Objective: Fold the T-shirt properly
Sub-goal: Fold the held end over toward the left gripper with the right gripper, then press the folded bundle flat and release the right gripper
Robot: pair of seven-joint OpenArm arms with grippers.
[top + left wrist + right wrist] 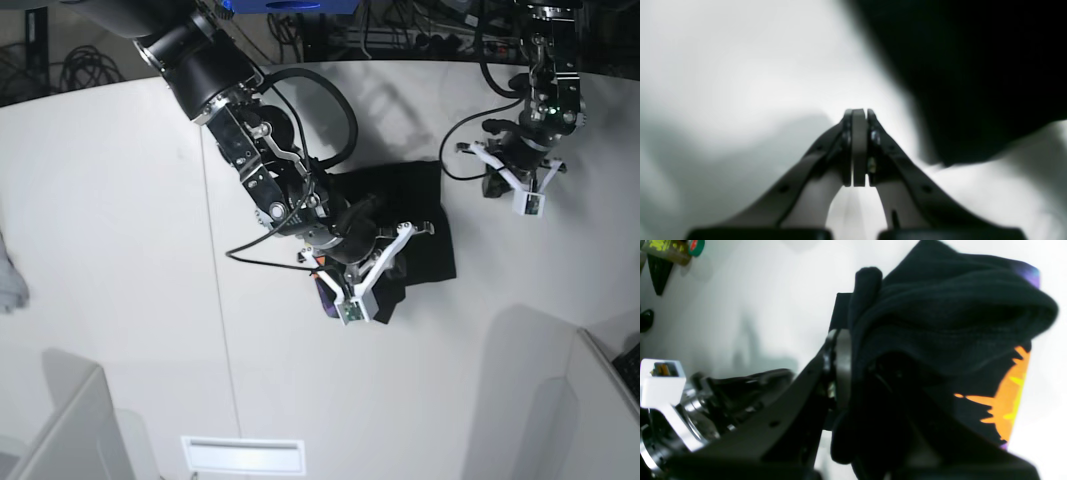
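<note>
Going left to right across the base view, a small light grey cloth (11,282) lies at the far left edge of the pale table (160,270), well apart from the shirt. Near the bottom, left of the middle, is a bright white rectangular patch (243,457). Next comes the right arm (255,140), reaching down from the top of the view to the middle of the table, with the right gripper (841,336) at the T-shirt (957,320). Its jaws are nearly closed, with a raised, bunched fold of black cloth between them. The T-shirt sits around the middle of the table in the base view, partly hidden by that arm and gripper; it is rumpled and mostly plain black, with bits of purple and orange print showing along its left side. The right wrist view shows the orange-yellow part of the print more clearly, under a loose flap of black cloth, plus a patch of purple near the top. Farther right, beyond the shirt's right edge, the left arm (548,70) comes down with the left gripper (859,115). Its 2 fingertips are shut together with nothing between them, apart from the cloth, which shows as a blurred dark shape in the left wrist view.
</note>
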